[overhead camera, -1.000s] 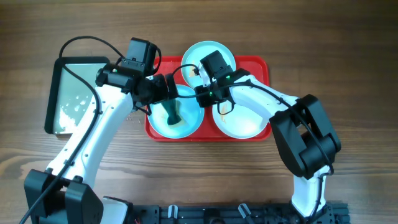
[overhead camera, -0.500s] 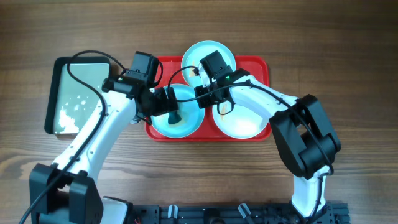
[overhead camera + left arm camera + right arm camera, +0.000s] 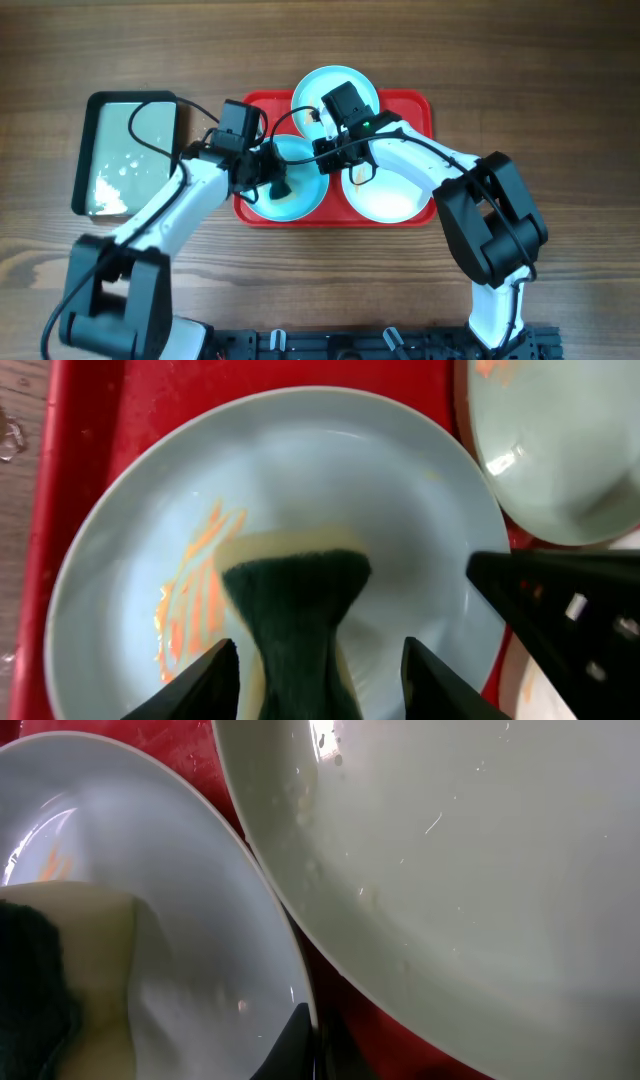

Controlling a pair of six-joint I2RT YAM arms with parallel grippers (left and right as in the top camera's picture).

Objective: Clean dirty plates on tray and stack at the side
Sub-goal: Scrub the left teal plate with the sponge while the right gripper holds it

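Note:
The red tray (image 3: 422, 108) holds three plates. My left gripper (image 3: 277, 176) hangs over the near-left aqua plate (image 3: 300, 200), which carries orange smears (image 3: 190, 595). Its fingers (image 3: 215, 680) stand on either side of an upright green and yellow sponge (image 3: 295, 590), and a gap shows on the right side. My right gripper (image 3: 322, 158) is shut on that plate's right rim (image 3: 308, 1005), which is pinched between its thin jaws. The second aqua plate (image 3: 335, 90) lies at the tray's back. The white plate (image 3: 390, 195) lies at the near right and fills much of the right wrist view (image 3: 480, 850).
A narrow black-rimmed tray (image 3: 82, 150) with water and foam sits on the wooden table left of the red tray. The left arm reaches over the red tray's left part, the right one over its middle. Water drops lie on the wood by the tray's left edge (image 3: 12, 435).
My left gripper has slid right and lower, coming down around the standing sponge, and its jaws have narrowed. The right gripper has just closed on the plate's rim.

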